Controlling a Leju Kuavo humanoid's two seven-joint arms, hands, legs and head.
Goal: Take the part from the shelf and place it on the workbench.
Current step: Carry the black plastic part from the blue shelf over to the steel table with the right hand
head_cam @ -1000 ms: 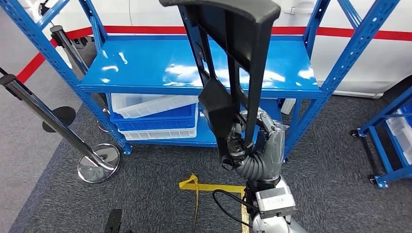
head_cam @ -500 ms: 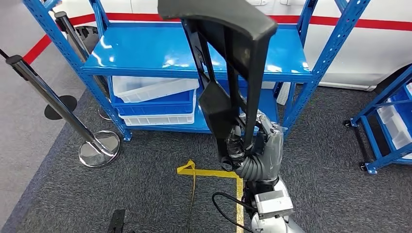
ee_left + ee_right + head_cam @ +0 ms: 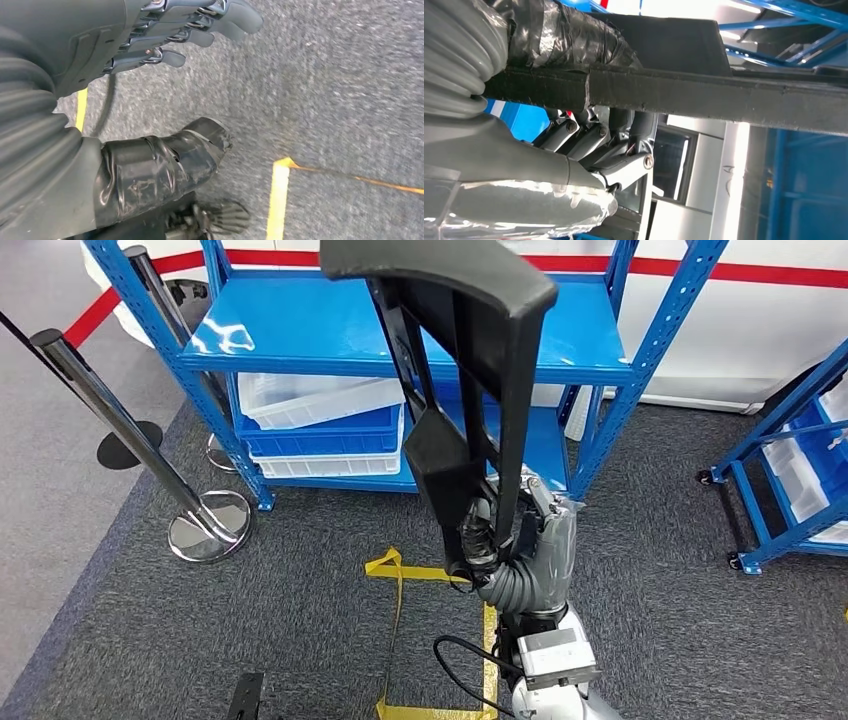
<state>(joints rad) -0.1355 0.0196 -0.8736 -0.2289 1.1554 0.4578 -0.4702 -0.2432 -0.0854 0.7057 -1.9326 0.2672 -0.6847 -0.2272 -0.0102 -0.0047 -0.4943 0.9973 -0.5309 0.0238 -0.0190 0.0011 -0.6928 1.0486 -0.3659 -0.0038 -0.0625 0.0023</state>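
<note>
Currently, head view: right robot hand (image 3: 525,540) grasps the black part (image 3: 450,370) by its lower struts, upright, off the blue shelf (image 3: 400,330). Keep it vertical; shelf uprights and a stanchion (image 3: 130,410) stand near, with open carpet behind. Left wrist view: left robot hand (image 3: 165,35) released, above carpet. Right wrist view: fingers (image 3: 589,140) wrapped around the part's bar.

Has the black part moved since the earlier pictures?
Yes: the black part, in the right hand, has backed away from the blue shelf, with the camera.
</note>
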